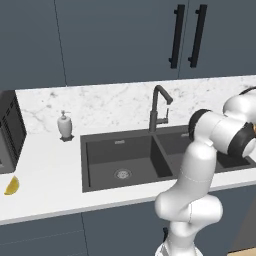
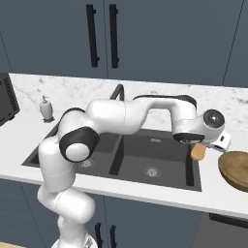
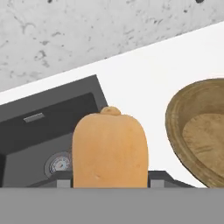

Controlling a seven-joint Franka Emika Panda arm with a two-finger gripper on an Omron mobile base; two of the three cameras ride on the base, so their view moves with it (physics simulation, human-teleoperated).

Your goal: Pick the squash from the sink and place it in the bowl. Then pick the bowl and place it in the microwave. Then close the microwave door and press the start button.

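While the fingertips [image 3: 63,183] sit clamped on either side of the squash [image 3: 109,148], the gripper [image 2: 197,145] holds that stubby, matte orange vegetable above the right-hand edge of the sink [image 2: 167,160], short of the bowl [image 2: 236,169] that stands on the counter [image 2: 145,191] just beside the sink. By my reading the first step is midway: squash lifted, not yet placed. Next it wants carrying away from the sink until it hangs over the bowl's hollow, then lowering and releasing. Round and shallow, the bowl is of grained light-brown wood with a thick rim; the sink is dark, matte and angular, with steel drains.
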